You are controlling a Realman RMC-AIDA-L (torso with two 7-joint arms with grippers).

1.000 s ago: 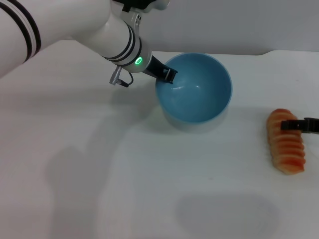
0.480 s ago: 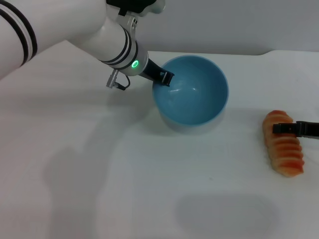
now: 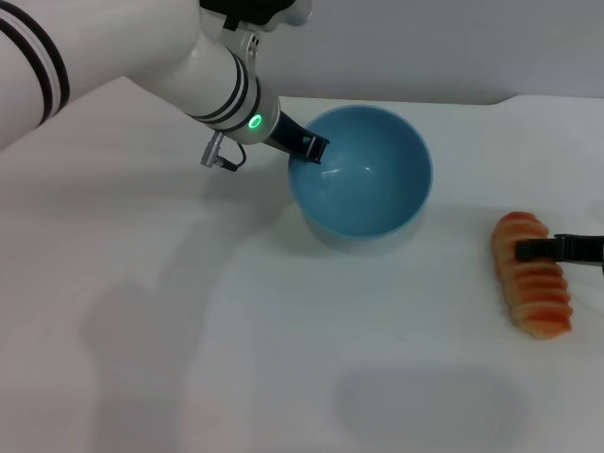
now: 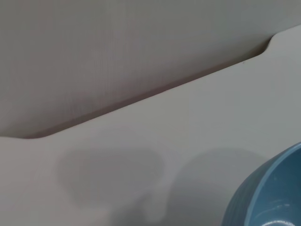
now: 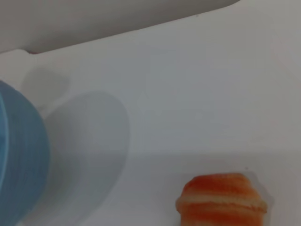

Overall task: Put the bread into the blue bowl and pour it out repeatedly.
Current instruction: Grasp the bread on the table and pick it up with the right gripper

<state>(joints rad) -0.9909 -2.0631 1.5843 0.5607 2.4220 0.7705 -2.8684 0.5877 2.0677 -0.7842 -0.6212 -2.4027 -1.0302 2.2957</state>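
Observation:
The blue bowl (image 3: 363,184) sits at the table's middle back, its opening tipped toward me and nothing inside. My left gripper (image 3: 311,147) is shut on the bowl's left rim, with the white arm reaching in from the upper left. The bread (image 3: 533,294), orange-red with pale stripes, lies at the right edge. My right gripper (image 3: 528,249) comes in from the right and is part open over the loaf's upper part; only a dark finger shows. The right wrist view has the bread (image 5: 221,200) close by and the bowl (image 5: 21,155) farther off. A piece of the bowl (image 4: 268,197) shows in the left wrist view.
The white table (image 3: 236,321) ends at a back edge against a grey wall (image 3: 453,47), with a notch in that edge at the right rear (image 3: 514,97). Nothing else stands on the table.
The bread and my right gripper have shifted a little left, toward the bowl. The bowl and left gripper moved slightly left a second ago, then held still.

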